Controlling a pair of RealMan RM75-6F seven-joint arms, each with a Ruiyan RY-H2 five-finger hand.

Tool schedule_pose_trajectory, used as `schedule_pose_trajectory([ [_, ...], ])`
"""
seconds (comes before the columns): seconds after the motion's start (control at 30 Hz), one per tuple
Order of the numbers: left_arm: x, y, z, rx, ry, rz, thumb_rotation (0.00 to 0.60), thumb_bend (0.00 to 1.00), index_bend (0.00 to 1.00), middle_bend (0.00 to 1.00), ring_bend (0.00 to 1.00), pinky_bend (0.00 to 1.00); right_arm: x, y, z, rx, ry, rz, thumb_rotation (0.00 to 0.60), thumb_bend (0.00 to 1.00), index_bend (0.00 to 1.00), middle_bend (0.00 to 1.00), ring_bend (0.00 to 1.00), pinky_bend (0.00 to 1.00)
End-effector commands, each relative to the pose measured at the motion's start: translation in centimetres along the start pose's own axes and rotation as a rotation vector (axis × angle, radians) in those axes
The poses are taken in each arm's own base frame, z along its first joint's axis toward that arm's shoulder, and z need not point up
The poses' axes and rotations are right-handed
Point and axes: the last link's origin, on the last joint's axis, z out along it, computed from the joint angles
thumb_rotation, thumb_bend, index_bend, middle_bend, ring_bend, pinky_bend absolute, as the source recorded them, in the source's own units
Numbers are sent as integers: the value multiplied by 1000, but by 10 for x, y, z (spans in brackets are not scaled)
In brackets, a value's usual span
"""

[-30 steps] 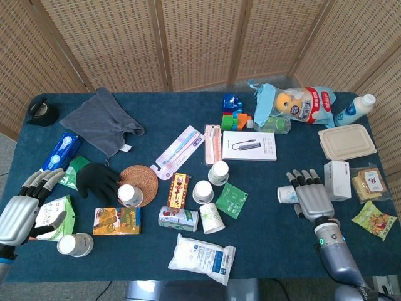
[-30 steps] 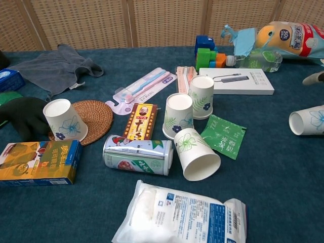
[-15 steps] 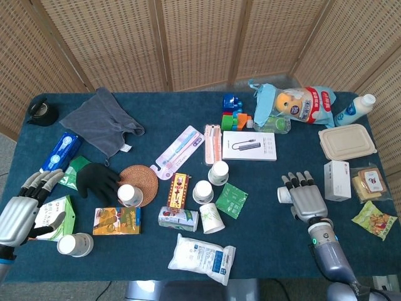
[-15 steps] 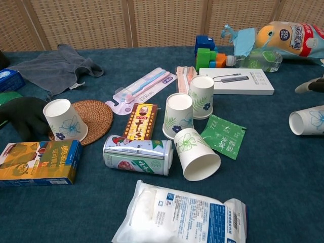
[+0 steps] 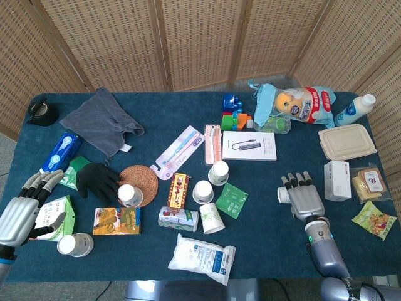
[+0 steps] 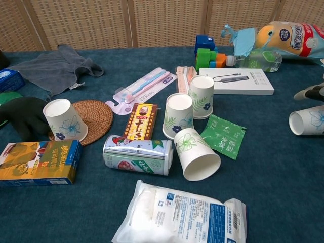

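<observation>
Since the earlier frames the right robot hand [image 5: 304, 199] has been lowered a little and is now seen over the tipped paper cup [image 5: 284, 194], which lies on its side with its mouth toward 9 o'clock. Its fingers are stretched flat and a little apart, palm down, pointing to 12 o'clock; nothing is grasped. In the chest view only its fingertips [image 6: 310, 92] are seen at the frame's right edge, just above the cup [image 6: 307, 120], and contact cannot be told. Open blue cloth is left at 9 o'clock of this cup, up to the green sachet [image 5: 231, 199], and at 6 o'clock down to the near edge of the table [image 5: 263, 251].

At the table's left near corner the left robot hand [image 5: 25, 210] has not been moved. It is held released, fingers spread toward 1 o'clock and thumb out toward 3 o'clock, above a green-and-white carton [image 5: 55, 216]. An upright paper cup [image 5: 75, 244] stands just at 5 o'clock of it, a black glove [image 5: 98, 180] at 2 o'clock, and little free cloth is left around it.
</observation>
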Motion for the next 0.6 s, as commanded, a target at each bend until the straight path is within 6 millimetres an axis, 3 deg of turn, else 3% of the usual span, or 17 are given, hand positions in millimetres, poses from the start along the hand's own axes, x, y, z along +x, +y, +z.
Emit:
schedule_pose_trajectory([
  [0.03,0,1,0,-2,0,-1,600,414,0,95,45,0,0,0,0,-2,-2,0,600,419,0,0,0,0],
  [0.43,0,-2,-1,5,0,-5,600,415,0,94,46,0,-6,-2,5,-4,-19,-2,600,418,5,0,0,0],
  [0.6,-1,-2,-1,4,-2,-8,600,415,0,95,46,0,-6,-3,7,-10,-17,10,600,397,121,0,0,0],
])
